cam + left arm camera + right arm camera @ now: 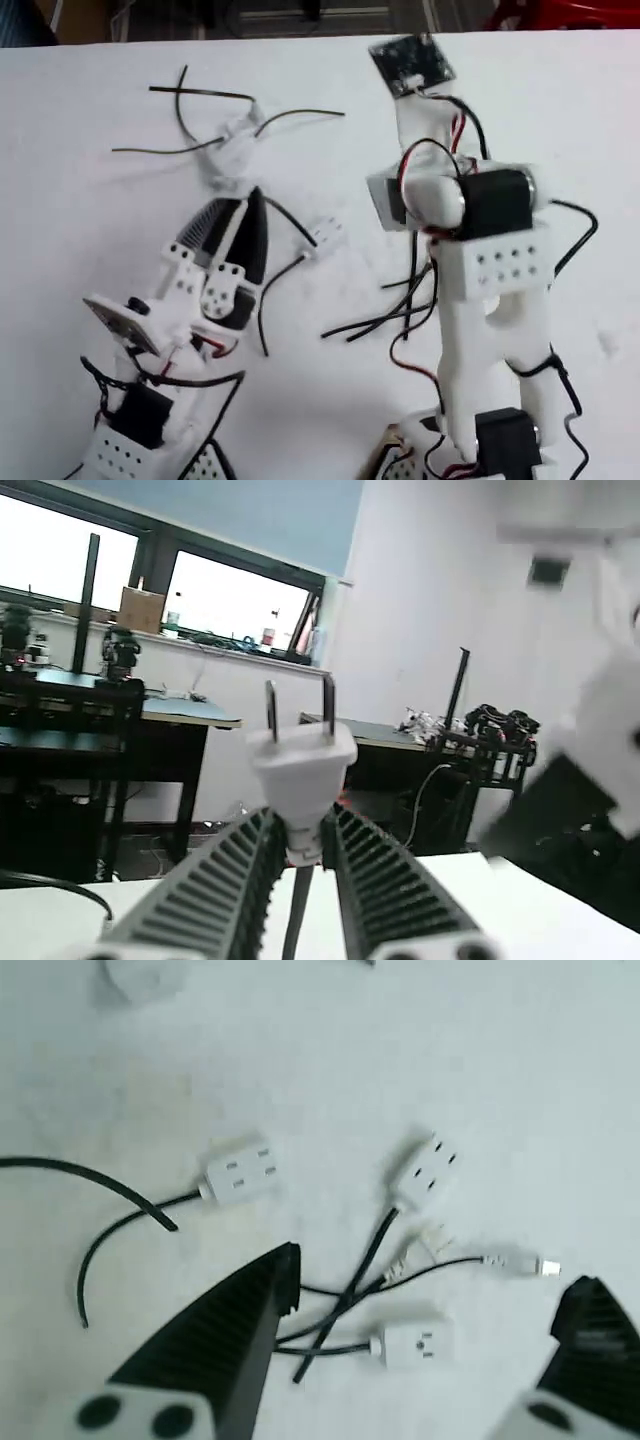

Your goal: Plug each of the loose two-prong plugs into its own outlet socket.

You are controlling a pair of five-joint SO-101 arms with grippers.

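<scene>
We see the left gripper (300, 830) pinching a plug (300, 765) by its narrow neck, between 2 ribbed grey fingers (215, 890). The plug is smooth white plastic, rounded and widening to a flat face. Its 2 thin metal prongs (271, 710) point upward, and it is held in the air above the table. Its cord (293, 920) drops between the fingers. In the high view this arm sits at the near left of the white table (80, 230), with its fingers aimed toward the far side.

The right gripper (430, 1275) hangs spread wide over the table, holding nothing. Its black fingers have ridged inner faces. Under it lie 3 boxy white sockets with slotted faces, each on a black wire: a first socket (240, 1172), a second socket (428, 1170) and a third socket (415, 1343). Two of their wires (345, 1290) cross in a loose tangle between them. A small white connector (515, 1262) on a thin wire lies just beside that tangle; we cannot tell whether it is a plug.

In the high view the right arm (480, 270), blocky white plastic with black motors, stands on the right and stretches toward the far side. A white cluster (235, 145) trailing curved black wires lies at the far left. A small white block (325, 235) rests near the centre.
</scene>
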